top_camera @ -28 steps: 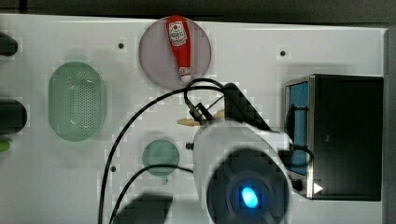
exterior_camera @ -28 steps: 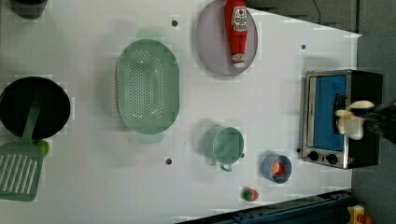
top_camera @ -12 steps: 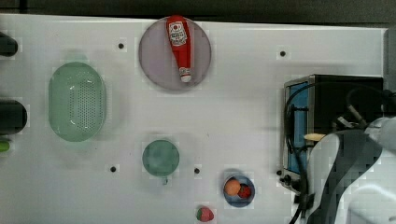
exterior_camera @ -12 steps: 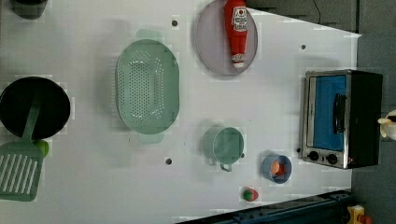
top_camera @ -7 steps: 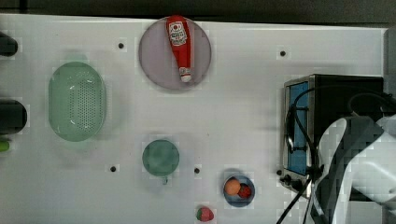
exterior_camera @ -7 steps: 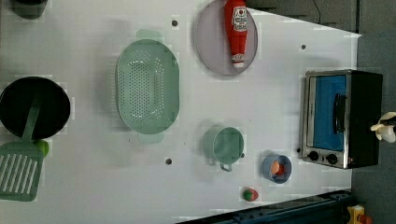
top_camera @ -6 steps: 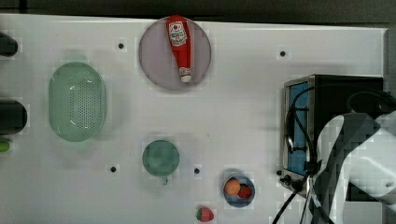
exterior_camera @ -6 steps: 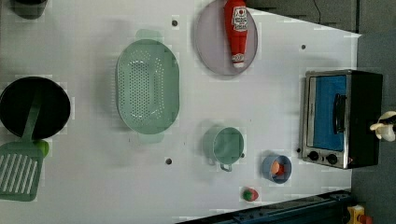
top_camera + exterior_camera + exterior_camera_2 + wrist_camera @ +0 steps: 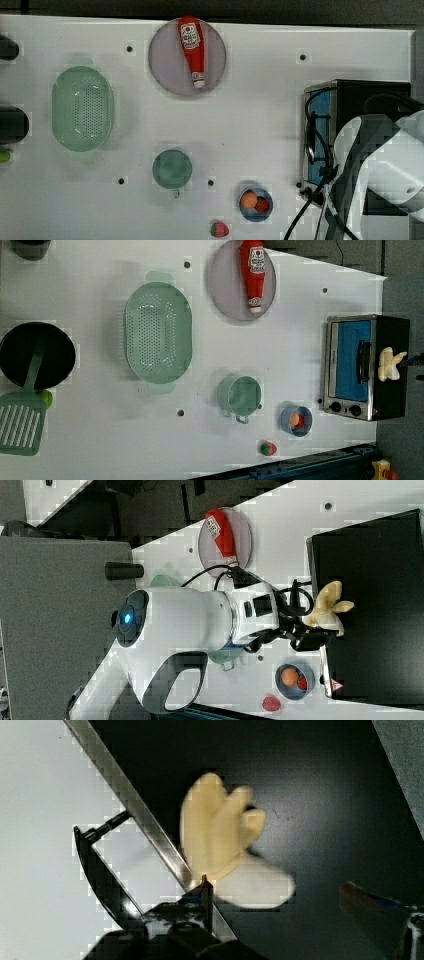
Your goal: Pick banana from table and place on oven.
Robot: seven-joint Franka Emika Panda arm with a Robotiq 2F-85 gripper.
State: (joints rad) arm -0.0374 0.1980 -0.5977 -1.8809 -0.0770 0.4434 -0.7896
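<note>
The pale yellow banana lies on the black top of the oven, near the edge above the blue glass door. In the wrist view the banana rests on the dark oven top and my gripper stands open around its near end, one finger on each side. In the right view the gripper hovers right beside the banana at the front edge of the oven. In the top view the white arm covers much of the oven and hides the banana. The white table carries the rest.
A red ketchup bottle lies on a grey plate. A green colander, a green cup, a blue bowl with an orange ball, and a strawberry stand on the table. Black cables hang across the oven door.
The arm carried the banana from the table over to the oven. The jaws have opened, and the banana now lies on the oven top, a little further in.
</note>
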